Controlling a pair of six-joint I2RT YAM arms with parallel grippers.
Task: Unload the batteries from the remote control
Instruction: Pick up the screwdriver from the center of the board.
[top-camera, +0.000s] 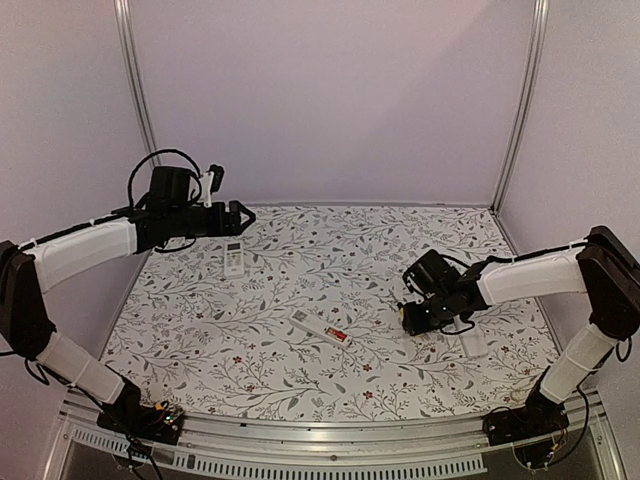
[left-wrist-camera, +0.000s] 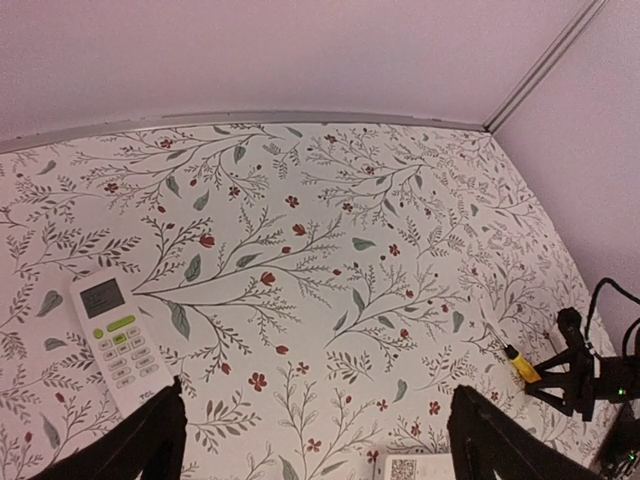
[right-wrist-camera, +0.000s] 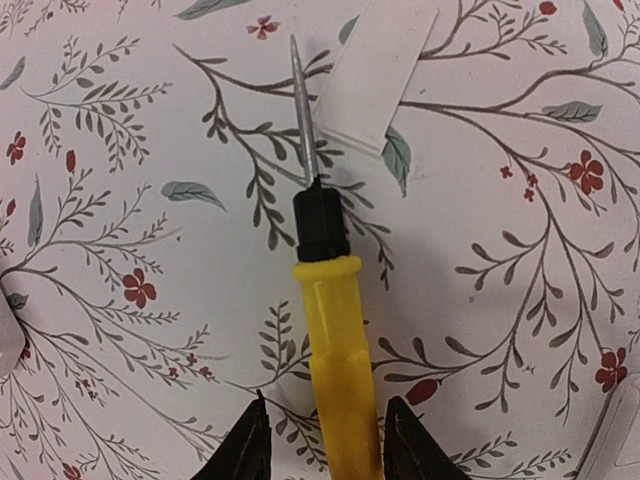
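Near the right edge of the floral worktop (top-camera: 200, 370) lies a white flat piece (top-camera: 473, 343), just beside the right gripper (top-camera: 412, 320).

That pincer (right-wrist-camera: 327, 405) is low over the worktop. Its fingers (right-wrist-camera: 252, 440) stand either side of the yellow-handled tool (right-wrist-camera: 335, 330), which lies flat. One finger is against the handle, and a strip of pattern shows between the handle and the other. The jaws are therefore spread around the handle, not pinching it. The tool's metal tip ends just beside a white panel (right-wrist-camera: 375, 70). I cannot tell whether this is the piece seen from above.

At the middle of the worktop a slim white remote control (top-camera: 320, 330) lies at a slant. Its right-hand end is opened, and the only thing visible in that bay is a red-orange battery (top-camera: 336, 336). The top view is too small to tell how many batteries are in there.

Toward the far left corner a second white remote (left-wrist-camera: 115, 335) lies face up, with its display and green buttons showing. It is well apart from the first. Above it hangs the left gripper (top-camera: 240, 215), with its fingers (left-wrist-camera: 150, 440) spread wide and nothing between them.
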